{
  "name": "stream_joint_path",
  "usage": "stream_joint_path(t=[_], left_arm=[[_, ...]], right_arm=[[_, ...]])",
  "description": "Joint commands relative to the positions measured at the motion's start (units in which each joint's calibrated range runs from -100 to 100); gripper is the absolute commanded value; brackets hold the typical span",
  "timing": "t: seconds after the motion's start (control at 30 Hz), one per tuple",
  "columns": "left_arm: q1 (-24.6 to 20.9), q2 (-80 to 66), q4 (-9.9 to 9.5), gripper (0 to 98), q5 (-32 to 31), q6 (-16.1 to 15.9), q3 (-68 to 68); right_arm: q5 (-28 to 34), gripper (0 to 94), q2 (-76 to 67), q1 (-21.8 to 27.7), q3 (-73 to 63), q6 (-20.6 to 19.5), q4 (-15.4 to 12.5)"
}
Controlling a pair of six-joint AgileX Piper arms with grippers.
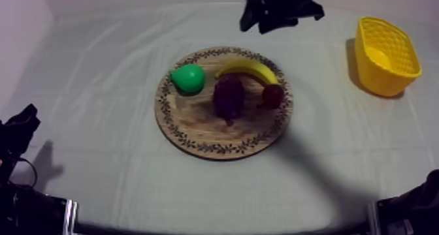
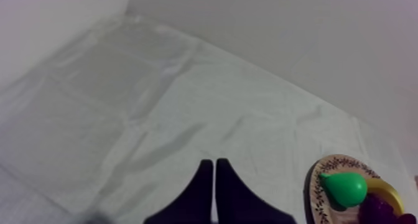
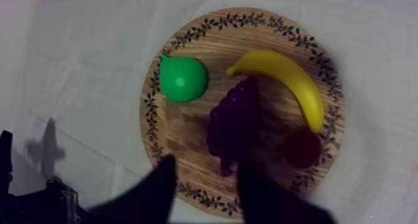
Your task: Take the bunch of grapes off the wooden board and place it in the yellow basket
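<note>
A dark purple bunch of grapes [image 1: 228, 97] lies at the middle of the round wooden board [image 1: 196, 123]. The yellow basket [image 1: 387, 55] stands at the far right. My right gripper [image 1: 260, 23] hangs above the board's far edge. In the right wrist view it [image 3: 206, 163] is open, looking straight down on the grapes [image 3: 233, 124], well above them. My left gripper [image 1: 19, 130] rests low at the left side. In its own view the fingers [image 2: 214, 164] lie together as a narrow wedge, holding nothing.
On the board [image 3: 186, 133] lie also a green pear [image 1: 188, 78] at the left, a banana [image 1: 249, 69] along the far rim and a small red fruit [image 1: 272, 95] at the right, close to the grapes. Bare cloth separates board and basket.
</note>
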Motion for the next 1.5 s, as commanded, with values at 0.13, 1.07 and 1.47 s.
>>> stream_joint_path(t=[0.13,1.07,1.47], left_arm=[[-0.02,0.05,0.0,0.1,-0.01,0.01,0.0],[-0.02,0.05,0.0,0.1,-0.01,0.01,0.0],[-0.02,0.05,0.0,0.1,-0.01,0.01,0.0]], right_arm=[[-1.59,86.6,2.59,0.05,0.49,0.5,-1.16],[-9.37,92.5,28.0,-1.22,-2.65,1.71,-4.0],[-9.94,66.3,32.83,-0.97,-5.25,2.66,-5.1]])
